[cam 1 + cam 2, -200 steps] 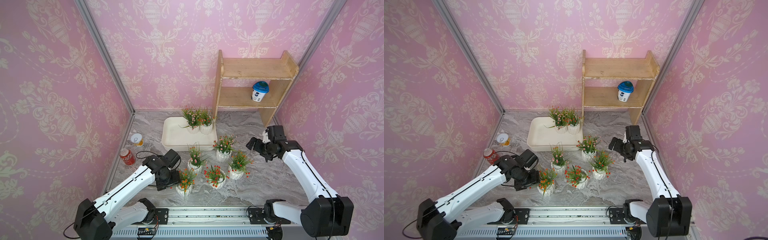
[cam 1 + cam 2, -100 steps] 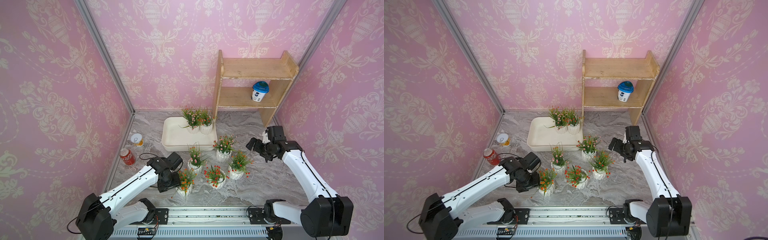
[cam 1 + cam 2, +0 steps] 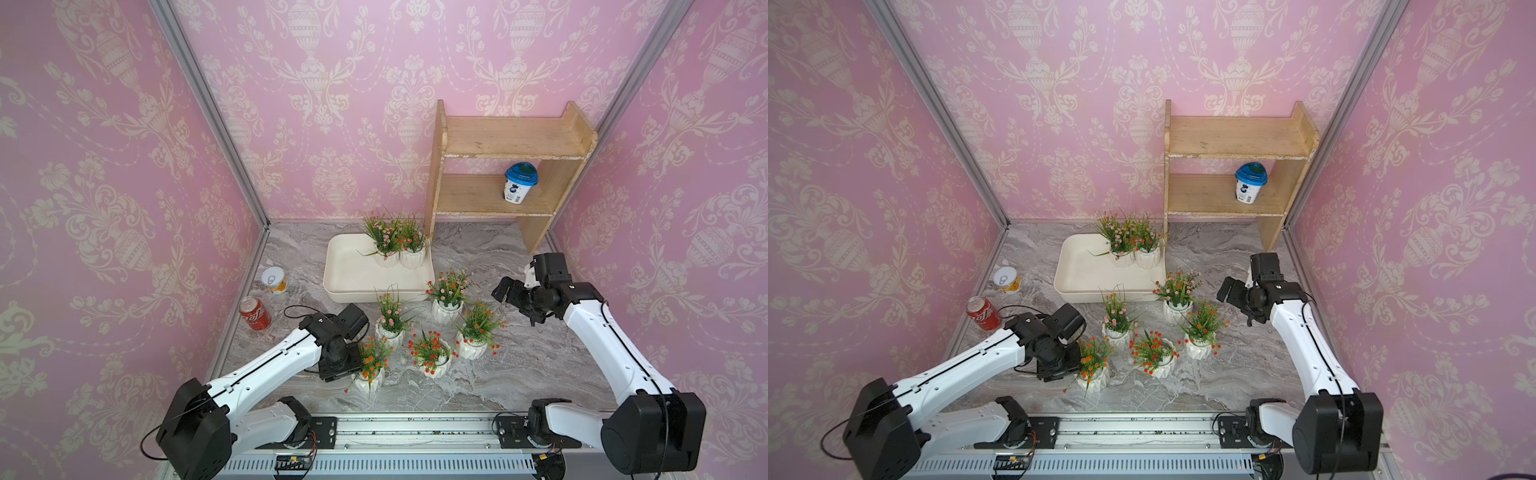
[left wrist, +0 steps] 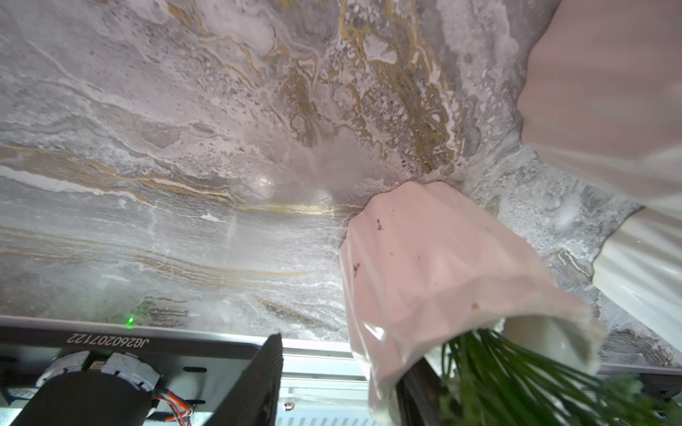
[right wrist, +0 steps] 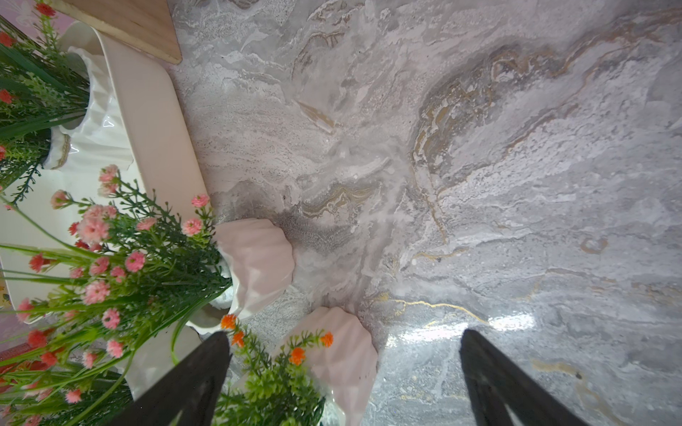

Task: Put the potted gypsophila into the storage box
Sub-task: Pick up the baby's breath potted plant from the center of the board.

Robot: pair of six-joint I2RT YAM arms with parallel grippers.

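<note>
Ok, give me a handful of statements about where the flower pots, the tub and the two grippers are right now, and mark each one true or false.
1. Two potted gypsophila stand inside the storage box. True.
2. The right gripper holds a pot. False: its jaws are open and empty.
3. The blue-lidded cup sits on the wooden shelf's top tier. False: it is on the lower tier.
4. Five more pots stand on the table, outside the box. True.
5. The left gripper is at the orange-blossomed pot nearest the robot. True.
</note>
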